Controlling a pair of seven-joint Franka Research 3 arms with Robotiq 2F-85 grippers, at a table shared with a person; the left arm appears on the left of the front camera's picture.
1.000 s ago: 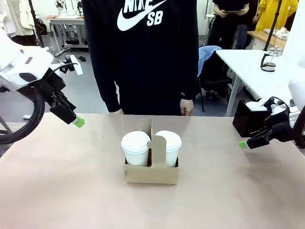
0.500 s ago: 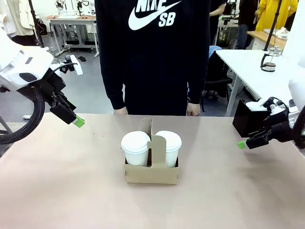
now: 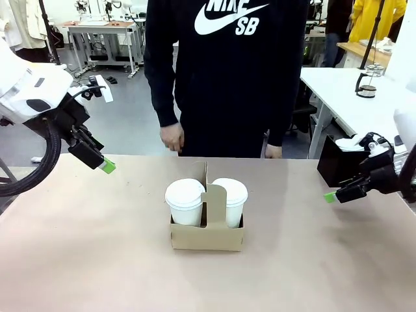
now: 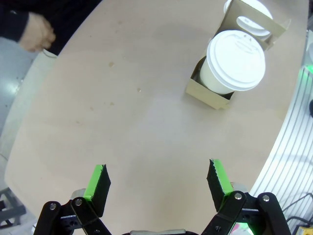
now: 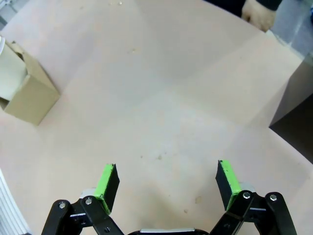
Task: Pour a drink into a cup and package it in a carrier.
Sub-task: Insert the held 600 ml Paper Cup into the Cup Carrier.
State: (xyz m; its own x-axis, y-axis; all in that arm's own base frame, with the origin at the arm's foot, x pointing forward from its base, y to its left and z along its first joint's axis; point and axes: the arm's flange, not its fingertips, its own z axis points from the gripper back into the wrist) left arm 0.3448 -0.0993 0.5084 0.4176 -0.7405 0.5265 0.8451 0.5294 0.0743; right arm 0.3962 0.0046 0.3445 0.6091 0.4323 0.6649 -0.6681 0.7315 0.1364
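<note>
The brown cardboard carrier (image 3: 207, 234) stands at the table's middle with its handle tab upright. Two white lidded cups (image 3: 185, 200) (image 3: 230, 199) fill its slots. Their lids hide any drink. My left gripper (image 3: 106, 165) hovers open above the table's far left; its wrist view has the carrier (image 4: 209, 93) and near cup (image 4: 235, 59) at upper right, well beyond the open gripper (image 4: 159, 181). My right gripper (image 3: 332, 195) hangs open at the right; beyond this gripper (image 5: 167, 183), the carrier's corner (image 5: 29, 95) sits at the picture's left edge.
A person in a black sweatshirt stands at the far edge, hands (image 3: 172, 137) (image 3: 273, 151) low. A black square box (image 3: 339, 164) sits behind my right gripper. A glass press pot (image 3: 368, 82) stands on a white side table at back right, contents too small to tell.
The person has shifted to the picture's right and lifted one hand off the table's edge. Both arms, the carrier and the cups have stayed still.
</note>
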